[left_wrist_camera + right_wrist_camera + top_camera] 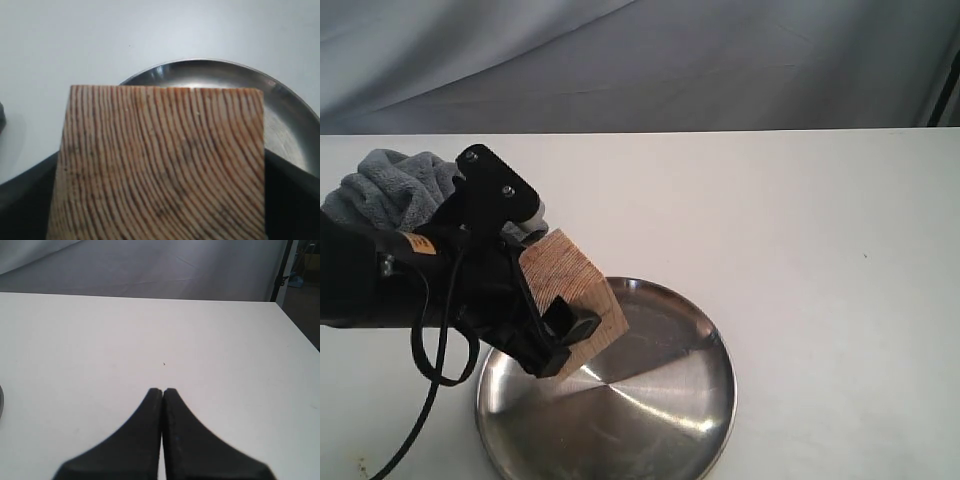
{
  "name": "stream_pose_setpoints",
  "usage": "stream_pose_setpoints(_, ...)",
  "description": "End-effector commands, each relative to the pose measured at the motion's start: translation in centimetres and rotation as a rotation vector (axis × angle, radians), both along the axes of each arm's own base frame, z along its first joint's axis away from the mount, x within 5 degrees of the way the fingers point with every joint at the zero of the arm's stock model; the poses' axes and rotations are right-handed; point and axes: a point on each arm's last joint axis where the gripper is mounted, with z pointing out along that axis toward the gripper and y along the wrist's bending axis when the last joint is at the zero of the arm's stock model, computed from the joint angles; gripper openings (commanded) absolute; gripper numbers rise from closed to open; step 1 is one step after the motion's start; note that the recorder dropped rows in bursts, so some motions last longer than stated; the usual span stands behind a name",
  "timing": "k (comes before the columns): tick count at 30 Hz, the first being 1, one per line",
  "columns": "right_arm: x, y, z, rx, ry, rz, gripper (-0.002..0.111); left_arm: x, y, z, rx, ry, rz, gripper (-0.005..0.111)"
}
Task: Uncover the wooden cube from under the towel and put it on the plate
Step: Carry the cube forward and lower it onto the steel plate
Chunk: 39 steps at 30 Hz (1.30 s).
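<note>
Placing step: the left hand [558,305] grasps the wooden cube [585,285], tilted, above the plate [660,420], at the rim nearest the towel [390,185]. Next it likely needs lowering flat, then releasing. The right hand [162,397] is clenched and empty.

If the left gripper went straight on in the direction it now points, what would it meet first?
The left gripper, closed on the wooden cube, points down toward the plate. The cube's lower edge would probably touch the plate first; the gap between them is unclear.
</note>
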Motion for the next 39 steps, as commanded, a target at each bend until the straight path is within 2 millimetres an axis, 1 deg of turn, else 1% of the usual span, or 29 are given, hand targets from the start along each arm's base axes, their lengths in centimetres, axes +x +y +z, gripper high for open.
stream_pose_setpoints(1, 0.0, 0.0, 0.0, 0.004, -0.009, 0.001, 0.0, -0.1, 0.1, 0.2, -0.023, -0.029, 0.03, 0.0)
stream_pose_setpoints(3, 0.0, 0.0, 0.0, 0.004, -0.009, 0.001, 0.0, -0.3, -0.1, 0.2, -0.023, -0.03, 0.018, 0.0)
stream_pose_setpoints(6, 0.0, 0.0, 0.0, 0.004, -0.009, 0.001, 0.0, -1.0, -1.0, 0.1, -0.022, -0.028, -0.022, 0.0)
stream_pose_setpoints(9, 0.0, 0.0, 0.0, 0.004, -0.009, 0.001, 0.0, -1.7, -2.2, -0.4, -0.011, -0.02, -0.07, 0.0)
stream_pose_setpoints(11, 0.0, 0.0, 0.0, 0.004, -0.009, 0.001, 0.0, -1.9, -2.8, -1.0, -0.002, -0.026, -0.084, 0.0)
stream_pose_setpoints(15, 0.0, 0.0, 0.0, 0.004, -0.009, 0.001, 0.0, -1.2, -3.4, -2.5, 0.027, -0.037, -0.063, 0.0)
stream_pose_setpoints(20, 0.0, 0.0, 0.0, 0.004, -0.009, 0.001, 0.0, -0.7, -3.7, -5.0, 0.083, 0.008, -0.055, 0.0)
stream_pose_setpoints(24, 0.0, 0.0, 0.0, 0.004, -0.009, 0.001, 0.0, -0.3, -3.9, -6.1, 0.103, 0.015, -0.042, 0.0)
stream_pose_setpoints(39, 0.0, 0.0, 0.0, 0.004, -0.009, 0.001, 0.0, -0.1, -3.9, -6.2, 0.102, 0.007, -0.032, 0.0)
